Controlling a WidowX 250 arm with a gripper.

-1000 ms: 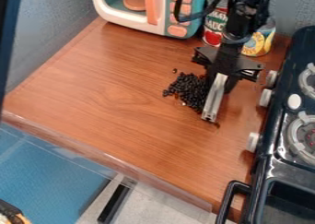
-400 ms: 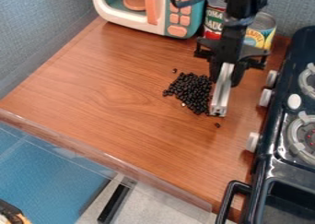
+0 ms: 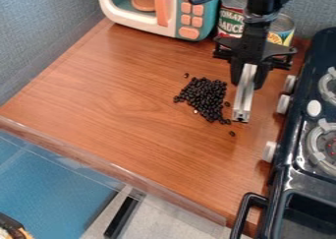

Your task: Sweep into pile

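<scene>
Fingers are clamping a slim silver metal bar [image 3: 243, 98] between them as the black two-finger gripper [image 3: 248, 80] is shifting right, away from a loose pile of small black beans [image 3: 203, 96] on the brown wood-grain tabletop [image 3: 111, 120]. The move is baring beans at the pile's near-right edge; with a stray bean [image 3: 232, 134] lying nearer, the sweep is probably still needing a far-left stroke.

Small black beans [image 3: 205, 96] lie in a loose pile toward the right of the tabletop [image 3: 118, 130], with single strays at its far and near ends. Just right stands a narrow silver bar [image 3: 243, 93], slightly tilted.
</scene>
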